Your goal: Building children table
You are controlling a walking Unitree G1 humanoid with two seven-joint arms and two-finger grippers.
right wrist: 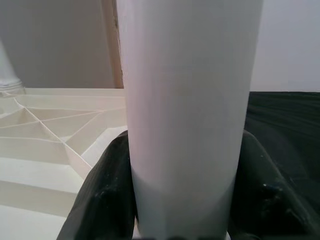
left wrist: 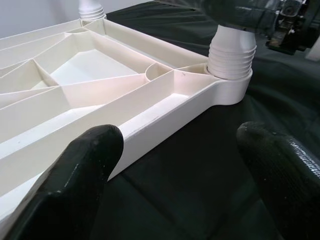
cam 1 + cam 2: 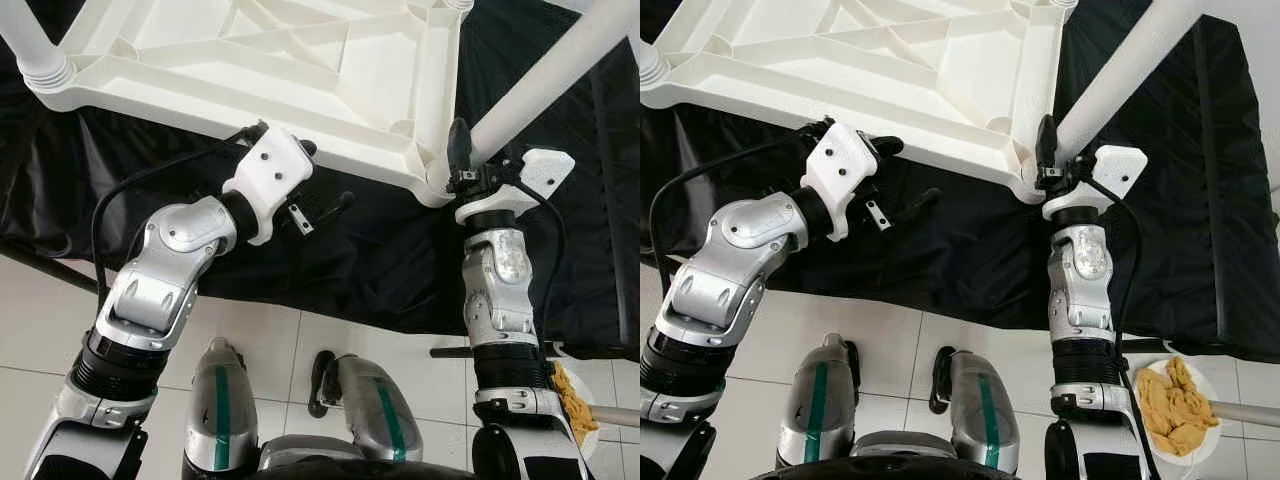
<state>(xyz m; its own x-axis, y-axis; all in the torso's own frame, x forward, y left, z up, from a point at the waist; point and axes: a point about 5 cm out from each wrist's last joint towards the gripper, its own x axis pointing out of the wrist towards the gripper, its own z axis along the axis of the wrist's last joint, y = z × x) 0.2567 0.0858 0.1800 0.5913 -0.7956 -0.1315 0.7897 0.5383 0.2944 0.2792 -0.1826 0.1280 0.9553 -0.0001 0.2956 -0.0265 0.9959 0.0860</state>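
Head camera, left eye: white children table top (image 3: 250,70), turned underside up on a black cloth (image 3: 350,250) spread over a raised table on a tiled floor (image 3: 270,350); ribbed frame showing; one leg (image 3: 35,50) seated at the corner on the robot's left, another leg (image 3: 545,85) at the near corner on its right, its long axis slanting up and away to the right. Right pincer (image 3: 462,150) at that leg's base, just above the socket, fingers either side. Left pincer (image 3: 325,190) beside the near rim of the top, fingers spread, nothing between them. Head camera, right eye: same layout; a mop with a yellow head (image 3: 1175,400) on the floor beside the right arm. Left wrist camera: two black fingers (image 2: 75,175) apart; one touches or nearly touches the rim, the other hangs over cloth; the corner socket with its threaded leg end (image 2: 231,55) lies ahead. Right wrist camera: white leg tube upright between both black fingers (image 1: 107,195), which are clenched against it. Judgement: the right arm is the nearer; the coming move likely turns on seating or twisting the leg about its own long axis into the socket directly below the grip.
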